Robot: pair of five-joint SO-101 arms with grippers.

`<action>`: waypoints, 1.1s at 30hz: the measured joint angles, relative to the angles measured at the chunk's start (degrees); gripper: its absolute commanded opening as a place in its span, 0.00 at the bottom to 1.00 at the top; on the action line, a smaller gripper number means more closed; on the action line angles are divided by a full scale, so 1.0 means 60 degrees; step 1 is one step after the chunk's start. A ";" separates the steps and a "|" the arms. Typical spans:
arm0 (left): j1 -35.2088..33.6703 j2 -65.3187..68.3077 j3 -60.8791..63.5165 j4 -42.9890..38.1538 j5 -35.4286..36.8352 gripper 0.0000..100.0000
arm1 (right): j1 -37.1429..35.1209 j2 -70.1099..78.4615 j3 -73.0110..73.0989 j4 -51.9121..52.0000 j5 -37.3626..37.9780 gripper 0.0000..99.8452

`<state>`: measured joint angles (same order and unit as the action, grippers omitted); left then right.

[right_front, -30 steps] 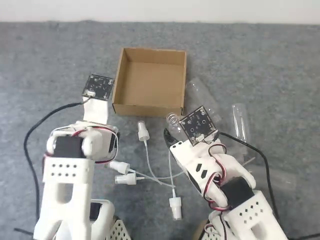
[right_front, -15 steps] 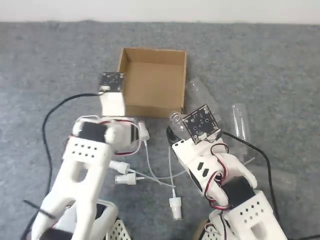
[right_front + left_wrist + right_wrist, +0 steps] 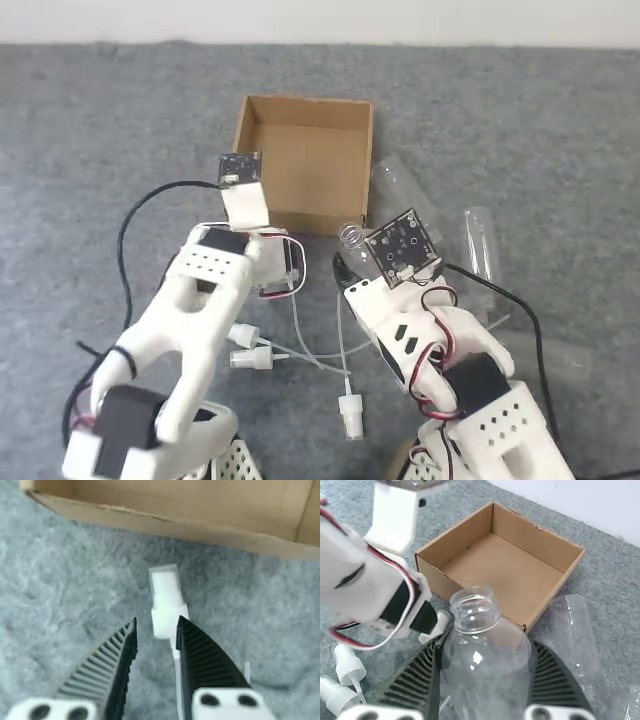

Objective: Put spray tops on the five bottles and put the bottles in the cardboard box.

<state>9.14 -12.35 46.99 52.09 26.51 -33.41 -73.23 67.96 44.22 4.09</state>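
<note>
One spray top (image 3: 167,602) now lies between the left gripper (image 3: 156,625) fingers.
It rests just below the cardboard box (image 3: 320,220) front wall, mid-frame from above. The left arm swung over from the box's left, fingers narrowly parted, not yet pinching. The right gripper (image 3: 484,655) clamps an uncapped bottle (image 3: 475,612) upright nearby, so capping looks next.

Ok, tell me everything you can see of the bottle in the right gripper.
The bottle is clear and colourless, though I cannot tell whether it is glass or plastic. It has rounded shoulders and a short threaded neck. Its mouth is open, with nothing fitted on it. It stands roughly upright, clamped at the body between the right gripper's ribbed black fingers, beside a corner of the cardboard box. Its base is out of sight.
</note>
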 measured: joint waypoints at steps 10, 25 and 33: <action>0.0000 0.1744 -0.1216 -0.0044 0.0293 0.13 | 0.0000 0.0000 0.0000 0.0000 0.0000 0.12; 0.0044 0.3487 -0.2315 -0.0044 0.0381 0.01 | 0.0000 0.0000 0.0000 0.0000 0.0000 0.12; 0.0044 0.3487 -0.2886 0.0703 0.0352 0.01 | 0.0000 0.0000 0.0000 0.0000 0.0000 0.12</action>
<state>9.41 8.57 29.67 56.31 28.62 -33.41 -73.23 67.96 44.22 4.09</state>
